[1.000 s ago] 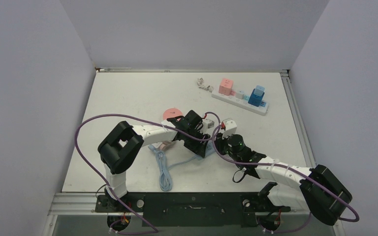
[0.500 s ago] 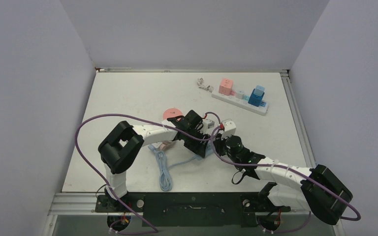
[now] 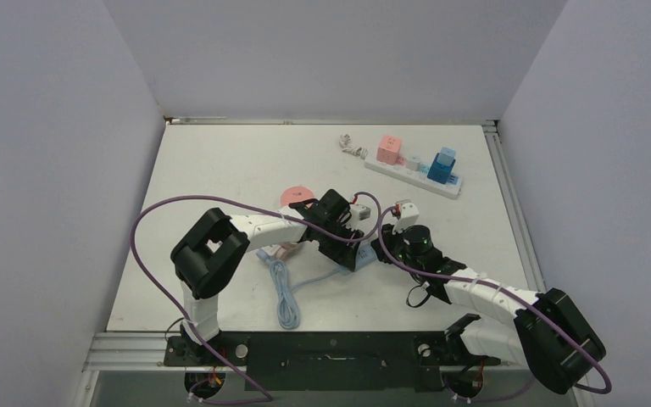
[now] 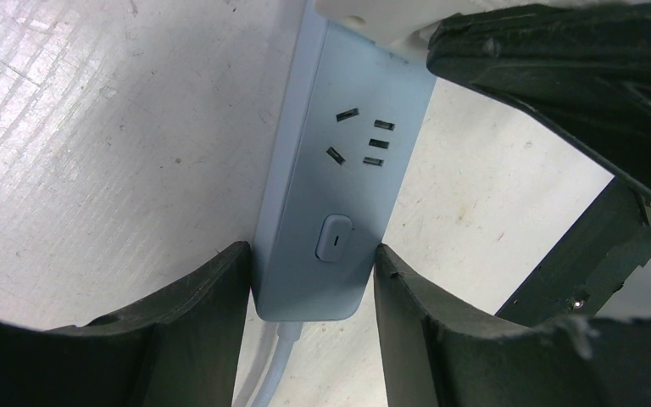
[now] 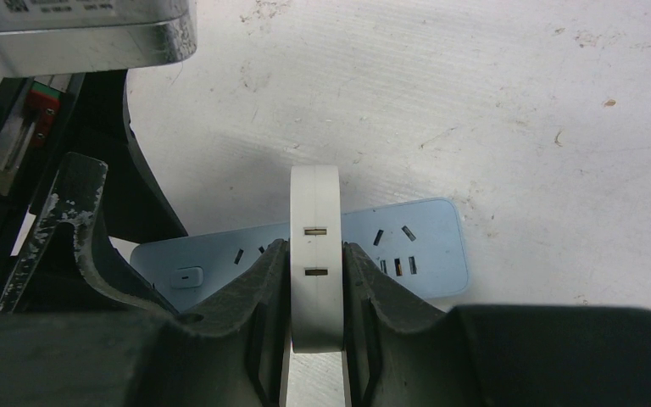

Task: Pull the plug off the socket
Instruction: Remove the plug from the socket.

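Overhead, pale-blue socket strip [image 3: 358, 259] mid white worktop [image 3: 246, 161], left wrist, left tool [image 4: 312, 263] half-wide, matte black pads [image 4: 195, 314] clasping strip's cord end, right wrist, right tool [image 5: 314, 254] clamped on flat rounded white plug [image 5: 315, 212] — two slots showing, over strip.

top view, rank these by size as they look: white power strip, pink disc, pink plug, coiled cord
1. white power strip
2. coiled cord
3. pink disc (partly covered) and pink plug: they look too alike to rank
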Motion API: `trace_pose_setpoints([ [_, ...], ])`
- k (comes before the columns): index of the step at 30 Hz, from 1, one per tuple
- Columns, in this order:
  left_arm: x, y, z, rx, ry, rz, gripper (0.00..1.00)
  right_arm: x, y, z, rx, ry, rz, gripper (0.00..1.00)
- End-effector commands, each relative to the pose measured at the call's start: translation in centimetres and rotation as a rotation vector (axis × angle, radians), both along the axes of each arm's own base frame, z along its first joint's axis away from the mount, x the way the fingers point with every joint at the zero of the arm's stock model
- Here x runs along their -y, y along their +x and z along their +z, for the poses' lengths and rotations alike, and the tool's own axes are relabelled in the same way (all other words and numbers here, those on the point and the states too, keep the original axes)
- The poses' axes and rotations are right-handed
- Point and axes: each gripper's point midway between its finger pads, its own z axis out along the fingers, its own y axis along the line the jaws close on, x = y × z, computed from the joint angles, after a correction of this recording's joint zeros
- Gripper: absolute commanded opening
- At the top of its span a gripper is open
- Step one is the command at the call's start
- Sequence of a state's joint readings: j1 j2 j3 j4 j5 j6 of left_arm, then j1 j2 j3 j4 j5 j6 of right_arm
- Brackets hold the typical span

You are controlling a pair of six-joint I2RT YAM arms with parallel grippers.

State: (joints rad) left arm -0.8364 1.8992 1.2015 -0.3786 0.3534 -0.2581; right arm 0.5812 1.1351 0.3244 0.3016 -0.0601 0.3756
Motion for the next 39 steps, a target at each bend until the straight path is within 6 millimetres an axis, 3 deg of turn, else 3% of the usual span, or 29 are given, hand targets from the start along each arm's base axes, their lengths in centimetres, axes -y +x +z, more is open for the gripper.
trace_pose_setpoints([
  [1, -3.9, -0.4, -4.3, -0.054, 0.197, 0.08, 0.0, -0.6, 0.8, 2.0, 0.081, 0.036, -0.002, 0.05],
  [15, -4.1, -0.3, -4.5, -0.052, 0.215, 0.09, 0.0, -3.4, -0.8, 2.6, 0.178, -0.123, 0.061, 0.05],
  [23, -4.2, -0.2, -4.6, -0.051, 0.218, 0.092, 0.0, -2.7, -0.7, 3.3, 0.185, -0.081, 0.022, 0.05],
  [31, -4.3, -0.2, -4.6, -0.049, 0.224, 0.091, 0.0, -0.1, 0.7, 3.0, 0.102, 0.09, -0.009, 0.05],
  [39, -4.3, -0.2, -4.7, -0.049, 0.227, 0.093, 0.0, -0.1, 0.9, 2.6, 0.091, 0.081, 0.001, 0.05],
])
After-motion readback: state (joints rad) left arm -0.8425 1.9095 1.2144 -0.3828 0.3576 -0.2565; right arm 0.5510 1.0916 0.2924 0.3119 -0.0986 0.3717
